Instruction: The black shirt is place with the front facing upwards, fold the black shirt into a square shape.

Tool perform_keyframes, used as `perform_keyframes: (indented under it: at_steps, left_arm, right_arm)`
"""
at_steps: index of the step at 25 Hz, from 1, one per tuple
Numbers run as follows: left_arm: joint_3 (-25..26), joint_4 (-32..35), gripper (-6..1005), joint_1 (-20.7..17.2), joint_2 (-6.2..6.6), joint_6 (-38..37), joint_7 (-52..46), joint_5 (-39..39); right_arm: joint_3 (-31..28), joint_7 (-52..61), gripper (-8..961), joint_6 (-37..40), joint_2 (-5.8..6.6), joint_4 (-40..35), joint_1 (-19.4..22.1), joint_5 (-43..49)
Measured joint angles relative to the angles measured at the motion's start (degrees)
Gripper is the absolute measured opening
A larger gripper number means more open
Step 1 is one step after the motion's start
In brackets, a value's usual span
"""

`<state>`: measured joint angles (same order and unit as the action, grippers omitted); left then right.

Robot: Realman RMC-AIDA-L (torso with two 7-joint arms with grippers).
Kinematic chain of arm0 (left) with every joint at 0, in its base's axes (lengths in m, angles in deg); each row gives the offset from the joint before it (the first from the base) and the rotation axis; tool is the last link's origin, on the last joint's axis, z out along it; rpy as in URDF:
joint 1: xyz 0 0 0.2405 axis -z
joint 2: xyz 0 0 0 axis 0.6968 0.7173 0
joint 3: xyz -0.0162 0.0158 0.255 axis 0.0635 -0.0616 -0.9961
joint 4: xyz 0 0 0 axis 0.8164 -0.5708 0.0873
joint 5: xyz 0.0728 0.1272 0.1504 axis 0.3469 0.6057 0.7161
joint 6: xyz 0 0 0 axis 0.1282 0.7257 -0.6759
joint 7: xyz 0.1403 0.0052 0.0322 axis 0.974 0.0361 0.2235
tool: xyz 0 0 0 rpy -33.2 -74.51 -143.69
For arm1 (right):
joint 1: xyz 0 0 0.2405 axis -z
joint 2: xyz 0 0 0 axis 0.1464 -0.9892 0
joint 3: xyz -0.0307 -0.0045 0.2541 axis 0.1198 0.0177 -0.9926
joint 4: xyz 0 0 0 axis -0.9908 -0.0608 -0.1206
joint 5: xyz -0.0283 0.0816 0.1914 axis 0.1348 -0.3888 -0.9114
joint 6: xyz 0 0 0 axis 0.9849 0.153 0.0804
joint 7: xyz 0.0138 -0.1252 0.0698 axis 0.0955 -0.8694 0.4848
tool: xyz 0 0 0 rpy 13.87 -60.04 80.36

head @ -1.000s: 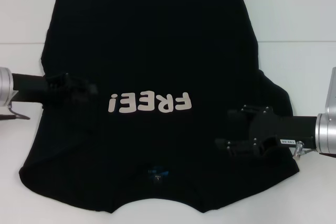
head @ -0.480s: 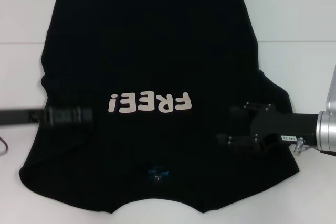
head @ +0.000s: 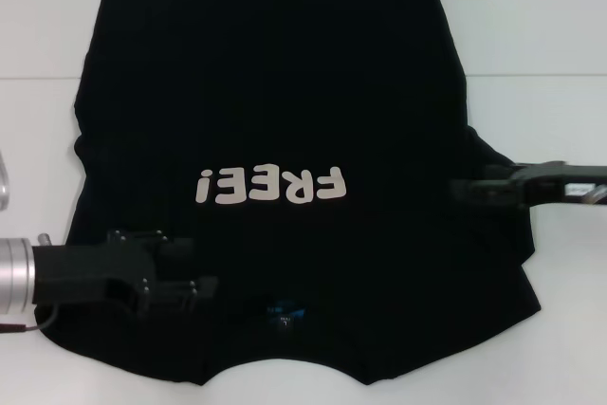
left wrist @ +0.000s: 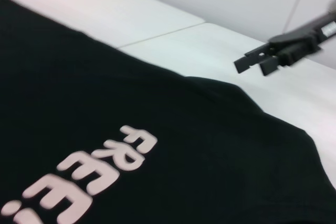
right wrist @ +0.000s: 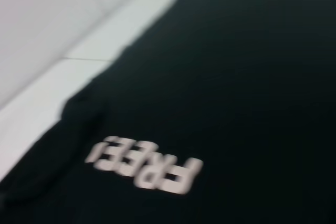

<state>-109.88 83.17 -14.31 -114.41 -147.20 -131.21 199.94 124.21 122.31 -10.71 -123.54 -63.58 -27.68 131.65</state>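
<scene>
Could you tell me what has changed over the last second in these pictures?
The left gripper moved from the shirt's left sleeve toward the collar edge nearest the robot. The right gripper moved away from the robot, level with the lettering. The black shirt lies unchanged, still unfolded.

Bare white table (head: 550,35) around shirt (head: 275,82)

Black shirt (head: 275,92) far hem is just inside head view's top edge. Left hand (head: 194,286) finger gap is lost against black cloth. Right hand (head: 474,189) is motion-blurred; lettering is smeared in right wrist view.
</scene>
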Motion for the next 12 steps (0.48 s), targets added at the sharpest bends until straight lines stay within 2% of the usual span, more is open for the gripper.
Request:
perform_keyframes:
  at_steps: [3, 8, 10, 12]
  left_arm:
    - [-0.11, 1.52, 736, -0.56, -0.84, -0.95, 3.22, 0.00]
    - [0.55, 2.53, 736, -1.65, -1.32, -3.45, 9.46, -2.63]
    - [0.55, 2.68, 756, -2.01, -1.39, -4.39, 10.66, -4.56]
    - [0.54, 2.68, 775, -2.44, -1.40, -5.11, 11.14, -6.40]
  right_arm:
    - [0.12, 13.54, 852, 1.91, 2.44, -3.10, -1.32, 6.52]
    - [0.17, 31.60, 851, 6.33, 6.04, -6.83, -4.34, 16.45]
    - [0.19, 35.53, 851, 8.04, 6.82, -6.83, -5.72, 19.63]
    - [0.20, 37.52, 850, 8.59, 6.96, -6.59, -6.90, 22.63]
